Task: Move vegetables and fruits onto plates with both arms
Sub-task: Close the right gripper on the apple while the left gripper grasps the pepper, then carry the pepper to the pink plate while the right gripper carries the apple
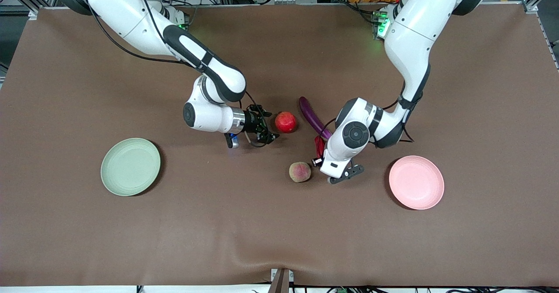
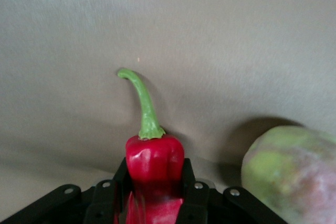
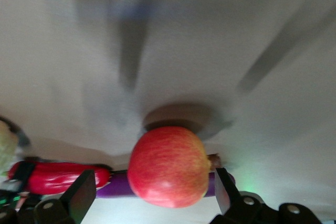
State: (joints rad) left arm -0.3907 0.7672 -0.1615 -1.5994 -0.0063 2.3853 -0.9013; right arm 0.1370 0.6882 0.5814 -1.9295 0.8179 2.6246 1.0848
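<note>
Mid-tabletop, the left hand (image 2: 155,203) pinches the red chili pepper (image 2: 155,174); a straight lift should spare the peach (image 1: 300,171). The right hand (image 3: 152,192) stands wide around the pomegranate (image 3: 169,166).

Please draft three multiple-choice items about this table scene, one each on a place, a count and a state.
1. What lies nearest the front camera?
A. the dull pinkish-yellow peach
B. the round glossy red pomegranate
C. the long slim purple eggplant

2. How many round matte plates are on the brown table?
A. one
B. two
C. three

3. What is the left tool doing?
A. hanging open over the peach
B. gripping the eggplant
C. closed on the shiny red chili pepper

Answers: 1 A, it sits lowest in the front view. 2 B, one pale green, one pink. 3 C, the left wrist view shows the fingers clamping it.
</note>
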